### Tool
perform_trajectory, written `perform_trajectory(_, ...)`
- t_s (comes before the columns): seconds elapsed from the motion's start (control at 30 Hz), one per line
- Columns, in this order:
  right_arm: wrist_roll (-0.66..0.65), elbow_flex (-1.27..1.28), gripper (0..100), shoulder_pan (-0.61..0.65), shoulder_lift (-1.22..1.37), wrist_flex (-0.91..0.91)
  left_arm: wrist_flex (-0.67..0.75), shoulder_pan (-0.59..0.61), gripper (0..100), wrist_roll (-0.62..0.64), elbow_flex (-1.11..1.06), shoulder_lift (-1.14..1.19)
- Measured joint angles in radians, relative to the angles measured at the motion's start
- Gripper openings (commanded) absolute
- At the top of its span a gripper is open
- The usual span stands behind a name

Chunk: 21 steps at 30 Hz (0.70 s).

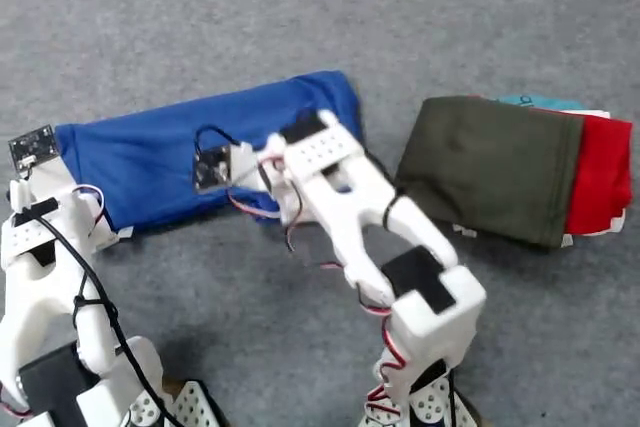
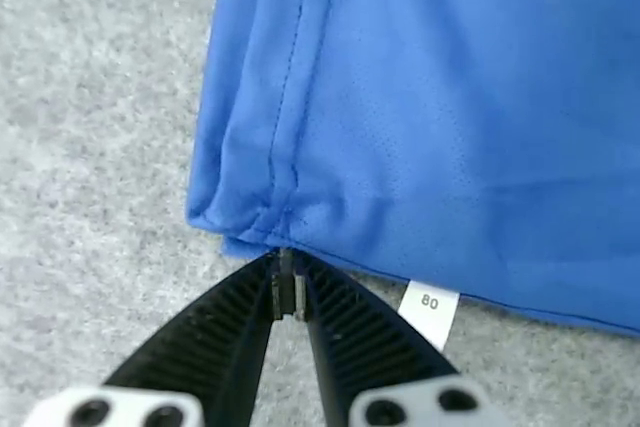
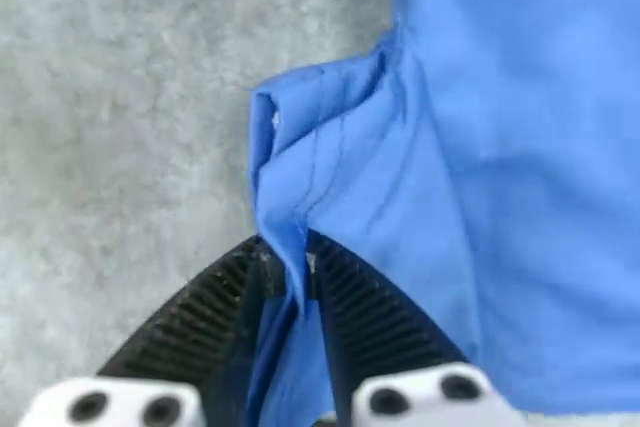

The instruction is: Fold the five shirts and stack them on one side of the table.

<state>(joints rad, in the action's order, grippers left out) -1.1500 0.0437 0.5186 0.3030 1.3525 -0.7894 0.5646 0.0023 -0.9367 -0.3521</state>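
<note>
A blue shirt (image 1: 170, 157), folded into a long band, lies across the left middle of the grey table (image 1: 250, 287). My left gripper (image 1: 55, 182) is at the band's left end. In the left wrist view the left gripper (image 2: 288, 292) is shut, pinching the very corner of the blue shirt (image 2: 430, 117) beside a white tag (image 2: 430, 312). My right gripper (image 1: 255, 195) is at the shirt's near edge toward its right end. In the right wrist view the right gripper (image 3: 292, 282) is shut on a bunched fold of the blue shirt (image 3: 500, 177).
At the right of the table a folded olive shirt (image 1: 490, 167) tops a stack, with a red shirt (image 1: 603, 172) and a teal one (image 1: 540, 101) showing beneath. Bare grey table lies in front of the blue shirt and along the far side.
</note>
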Motion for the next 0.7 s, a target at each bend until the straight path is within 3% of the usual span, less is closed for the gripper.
perform_trajectory(0.23,-0.028,-0.658,1.5,-0.003,0.359,0.364,0.002,0.0,3,0.0,0.0,0.0)
perform_trajectory(0.43,-0.072,-1.195,1.5,-0.009,0.689,0.404,0.002,0.0,3,0.0,0.0,0.0)
perform_trajectory(0.7,-0.114,-1.505,2.0,-0.009,0.882,0.405,0.002,0.0,3,0.0,0.0,0.0)
